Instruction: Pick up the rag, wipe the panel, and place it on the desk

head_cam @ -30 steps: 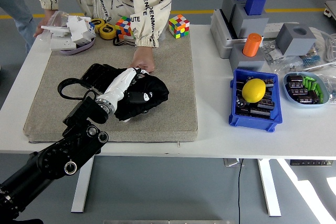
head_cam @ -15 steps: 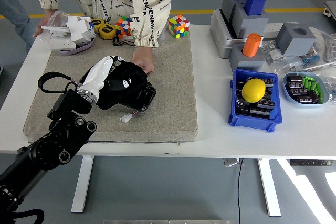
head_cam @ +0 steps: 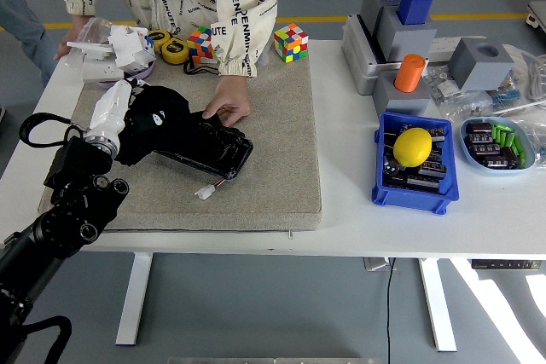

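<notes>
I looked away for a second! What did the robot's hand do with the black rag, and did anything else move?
The left hand, shut on the black rag, dragged it leftward across the black panel, from the panel's right end to its left end, uncovering most of it. The person's hand stayed at the panel's far edge, steadying it. The grey mat, the cubes and the blue bin with the lemon did not move.

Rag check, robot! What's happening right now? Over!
Left hand shut on black rag, at panel's left end. Right hand not in view. Person's hand resting on the panel's far edge.
</notes>
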`<state>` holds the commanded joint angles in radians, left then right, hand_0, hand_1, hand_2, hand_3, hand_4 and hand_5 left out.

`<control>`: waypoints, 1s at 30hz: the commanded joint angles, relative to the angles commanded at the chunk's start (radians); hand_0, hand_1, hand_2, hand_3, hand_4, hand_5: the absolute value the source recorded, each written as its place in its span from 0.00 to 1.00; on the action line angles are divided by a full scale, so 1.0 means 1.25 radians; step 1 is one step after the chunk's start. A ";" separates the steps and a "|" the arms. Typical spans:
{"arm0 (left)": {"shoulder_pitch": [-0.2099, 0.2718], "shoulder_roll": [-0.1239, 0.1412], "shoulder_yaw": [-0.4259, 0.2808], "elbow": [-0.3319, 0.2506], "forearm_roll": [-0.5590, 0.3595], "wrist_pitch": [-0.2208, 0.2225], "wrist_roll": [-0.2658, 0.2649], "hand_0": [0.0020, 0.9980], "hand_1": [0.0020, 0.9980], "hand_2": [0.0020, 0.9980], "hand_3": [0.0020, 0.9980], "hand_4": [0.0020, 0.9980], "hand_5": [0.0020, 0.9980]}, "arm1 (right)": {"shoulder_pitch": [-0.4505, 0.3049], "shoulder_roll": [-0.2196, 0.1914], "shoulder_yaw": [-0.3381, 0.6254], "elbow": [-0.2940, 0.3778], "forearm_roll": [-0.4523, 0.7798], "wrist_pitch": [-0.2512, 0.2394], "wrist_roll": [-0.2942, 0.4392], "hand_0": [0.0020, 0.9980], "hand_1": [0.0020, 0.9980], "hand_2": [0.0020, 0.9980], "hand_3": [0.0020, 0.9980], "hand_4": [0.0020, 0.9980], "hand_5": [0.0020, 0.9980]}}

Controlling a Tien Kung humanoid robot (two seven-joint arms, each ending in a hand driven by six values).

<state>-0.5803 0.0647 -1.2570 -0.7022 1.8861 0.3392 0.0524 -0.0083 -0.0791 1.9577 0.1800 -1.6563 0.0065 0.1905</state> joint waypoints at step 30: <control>0.013 0.013 0.145 -0.078 -0.060 0.005 0.023 0.18 0.23 0.34 0.56 0.63 0.00 | -0.001 0.004 0.007 0.001 0.000 0.002 0.003 0.52 0.56 0.49 0.52 0.85 0.35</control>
<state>-0.5641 0.0805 -1.0762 -0.7992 1.8107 0.3458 0.0813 -0.0097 -0.0738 1.9667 0.1812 -1.6569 0.0088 0.1939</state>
